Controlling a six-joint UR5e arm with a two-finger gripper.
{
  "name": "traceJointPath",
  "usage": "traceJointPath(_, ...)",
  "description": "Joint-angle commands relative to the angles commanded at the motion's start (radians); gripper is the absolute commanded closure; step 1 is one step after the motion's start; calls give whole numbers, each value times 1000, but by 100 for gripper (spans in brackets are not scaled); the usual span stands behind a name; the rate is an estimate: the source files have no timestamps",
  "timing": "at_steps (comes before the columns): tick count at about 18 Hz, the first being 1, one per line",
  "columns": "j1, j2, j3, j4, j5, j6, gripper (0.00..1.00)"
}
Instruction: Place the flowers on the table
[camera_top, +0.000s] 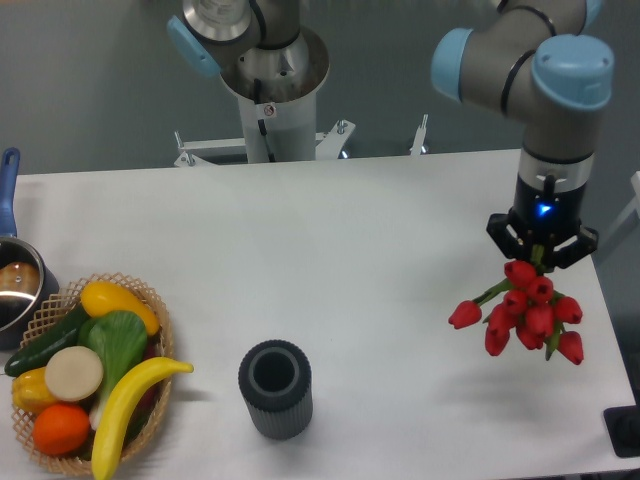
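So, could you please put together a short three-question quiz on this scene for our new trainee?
1. True or false: the end effector holds the red flowers above the table.
2. Multiple choice: the dark grey cylindrical vase is A) lying on its side, B) upright and empty, C) upright with flowers in it.
3. Fill in: the banana lies in the ____ at the left of the table, beside the pot.

Key
1. True: the blooms hang below the fingers, with their shadow on the table beneath.
2. B: its opening faces up and nothing is inside.
3. Basket, the woven one with the fruit and vegetables.
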Motion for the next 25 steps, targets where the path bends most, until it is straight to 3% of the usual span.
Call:
traceJointPath(3, -35, -8, -20, 2, 6, -20, 100)
traceJointPath(7, -69, -15, -77, 67, 21, -100, 100)
traceJointPath(10, -110, -18, -129, 87, 57, -101, 88)
traceJointPath(13, -124, -15, -159, 101, 57, -103, 56)
traceJointPath(14, -126, -11, -169, 104, 57, -103, 38)
traceJointPath(15, -124, -8, -175, 106, 57, -95, 0)
traceJointPath(19, -124, -9, -189, 109, 61, -92, 0)
traceJointPath(25, -80, -18, -192, 202, 57, -92, 0)
